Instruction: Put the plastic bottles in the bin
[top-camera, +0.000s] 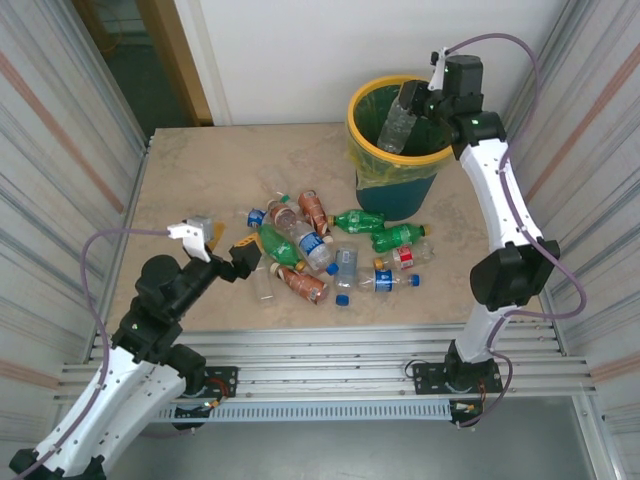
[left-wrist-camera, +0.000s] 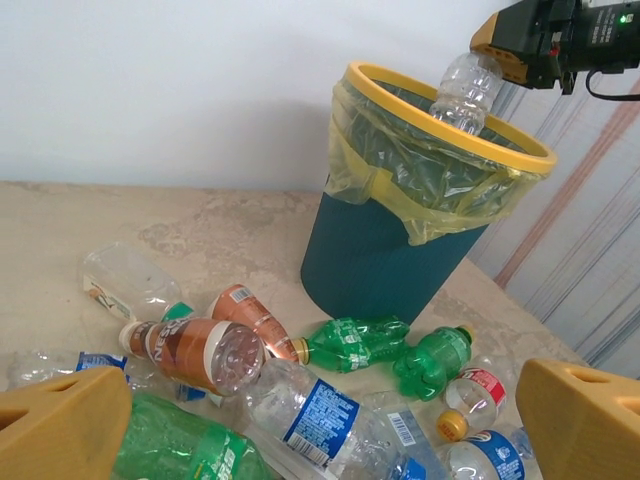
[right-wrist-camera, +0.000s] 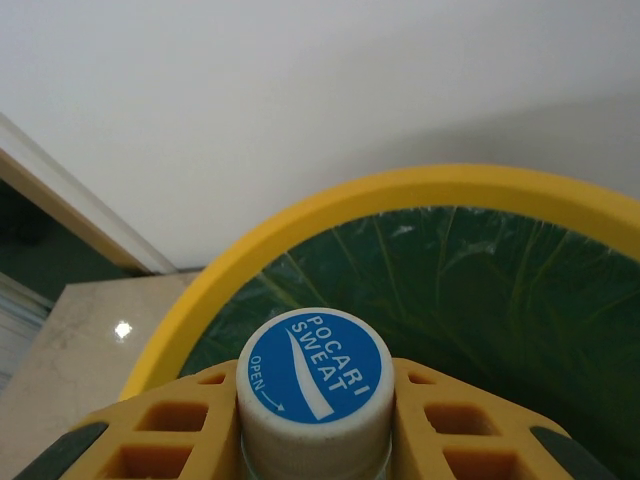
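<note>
top view / right gripper (top-camera: 425, 100): clamped on the cap end of a clear bottle (top-camera: 397, 125), held above the bin (top-camera: 400, 195) at the far right of the table (top-camera: 200, 170).
top view / clear bottle: hung tilted, base down and leaning left, its lower end inside the yellow rim.
top view / liner (top-camera: 372, 170): yellow-green bag folded over the rim and draped down the teal wall.
top view / left gripper (top-camera: 225, 248): jaws spread wide with nothing between them, held at the near-left edge of the bottle pile (top-camera: 310, 250).
top view / bottle pile: clear, green and brown bottles lie mixed on the table, in front of and left of the bin, many touching.
top view / green bottle pair (top-camera: 358, 220): laid nearest the bin base; contact with it cannot be told.
left wrist view / fingers (left-wrist-camera: 60, 430): yellow pads are seen in both lower corners, well apart, with the pile between and beyond them.
left wrist view / brown bottle (left-wrist-camera: 195, 352): white-labelled, laid on its side on top of the pile.
left wrist view / bin: stood upright behind the pile; the clear bottle is gripped above it at top right, base inside the rim.
right wrist view / Pocari Sweat cap (right-wrist-camera: 315, 365): blue top, white skirt, pinched between yellow fingers on both sides.
right wrist view / bin: the yellow rim is arced over the cap, with the green liner interior directly beyond.
</note>
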